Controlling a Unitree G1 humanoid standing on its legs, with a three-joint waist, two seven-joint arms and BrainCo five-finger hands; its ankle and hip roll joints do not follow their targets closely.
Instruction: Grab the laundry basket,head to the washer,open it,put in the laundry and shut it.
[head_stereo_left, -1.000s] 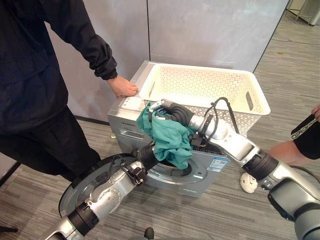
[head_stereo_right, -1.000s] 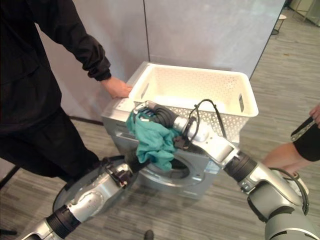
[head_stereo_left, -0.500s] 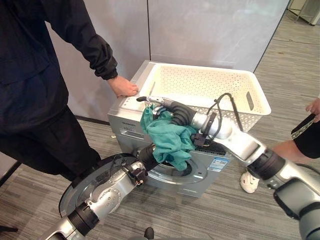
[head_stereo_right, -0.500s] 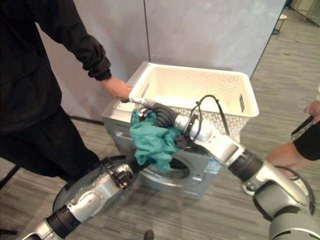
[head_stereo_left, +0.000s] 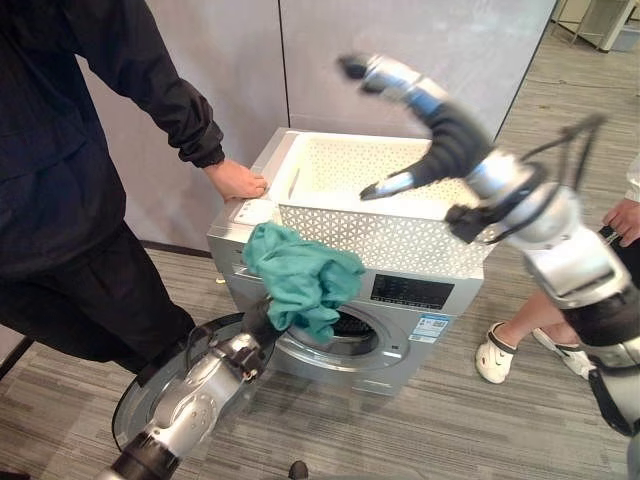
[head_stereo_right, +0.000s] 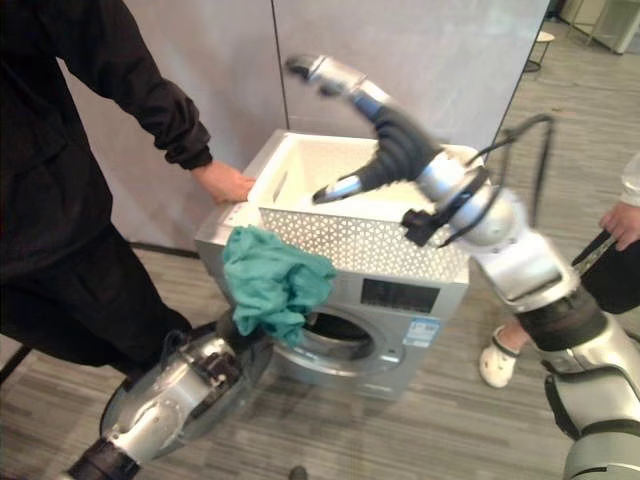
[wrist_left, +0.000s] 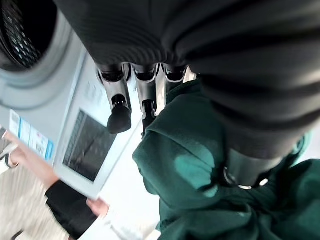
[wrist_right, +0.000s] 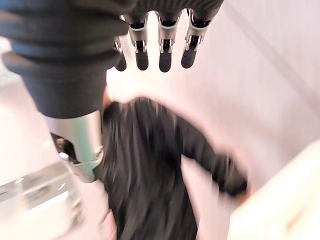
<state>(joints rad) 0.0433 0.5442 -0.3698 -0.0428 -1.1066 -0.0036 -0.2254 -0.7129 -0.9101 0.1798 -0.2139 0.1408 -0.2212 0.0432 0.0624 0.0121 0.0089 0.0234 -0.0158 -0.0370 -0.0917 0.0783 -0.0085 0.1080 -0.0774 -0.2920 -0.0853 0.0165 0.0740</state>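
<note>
Laundry, a bunched green cloth (head_stereo_left: 300, 275), hung in front of our washer (head_stereo_left: 410, 300), just above its round opening (head_stereo_left: 345, 330). Our left hand (head_stereo_left: 262, 322) was under the cloth. In the left wrist view the cloth (wrist_left: 200, 165) lay against that hand, and the fingers (wrist_left: 119, 112) we could see pointed out straight, but the thumb's tip was hidden in the cloth, so we could not tell if the hand had hold of the cloth.

Our white laundry basket (head_stereo_left: 440, 235) sat on top of the washer. The washer door (head_stereo_left: 150, 385) lay open, down by the floor (head_stereo_left: 440, 430). The floor was grey and streaked, and a plain grey wall (head_stereo_left: 330, 60) stood behind the washer.

A person in dark clothes (head_stereo_left: 60, 180) stood at our left side with one hand (head_stereo_left: 236, 180) resting on the top corner of the washer. Another person's leg with a white shoe (head_stereo_left: 494, 358) showed at our right side.

Our right hand (head_stereo_left: 400, 85) was up in the air above the basket. Its fingers were spread open and it held nothing.

A second before, that right hand was down low, with its fingers in the top of the cloth by the washer front. It had since let go and swung up high. The cloth had dropped into a lower bunch over our left hand. The whole picture had shifted a little too, so our head had moved. The basket, the washer and the person's hand were in the same places.
</note>
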